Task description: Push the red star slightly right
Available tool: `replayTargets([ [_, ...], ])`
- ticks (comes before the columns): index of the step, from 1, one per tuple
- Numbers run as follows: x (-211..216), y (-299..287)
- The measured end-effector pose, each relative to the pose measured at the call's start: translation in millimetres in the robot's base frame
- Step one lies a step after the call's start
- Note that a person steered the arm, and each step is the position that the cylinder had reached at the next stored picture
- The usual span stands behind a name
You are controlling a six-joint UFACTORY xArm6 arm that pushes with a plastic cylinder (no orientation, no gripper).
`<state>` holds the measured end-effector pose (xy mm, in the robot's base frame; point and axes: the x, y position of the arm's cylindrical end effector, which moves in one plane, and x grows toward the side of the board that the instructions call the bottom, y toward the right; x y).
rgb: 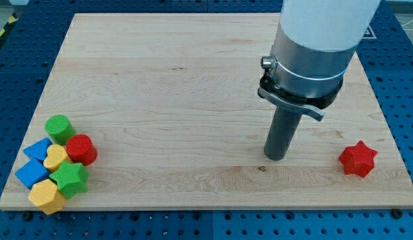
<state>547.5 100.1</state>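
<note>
The red star [358,159] lies alone near the view's bottom right corner of the wooden board [193,87]. My tip [276,158] rests on the board to the star's left, about a hand's width away and at nearly the same height in the view. It touches no block. The rod hangs from a large white and grey arm body [313,47] at the view's top right.
A cluster of blocks sits at the view's bottom left: a green cylinder [58,127], a red cylinder [80,149], a yellow heart [56,159], two blue blocks [37,150] [31,174], a green star-like block [71,179] and a yellow hexagon [45,195].
</note>
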Motion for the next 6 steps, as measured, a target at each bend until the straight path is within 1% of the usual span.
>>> replayTargets([
  [2, 69, 42],
  [3, 72, 47],
  [4, 58, 69],
  [5, 29, 94],
  [6, 28, 94],
])
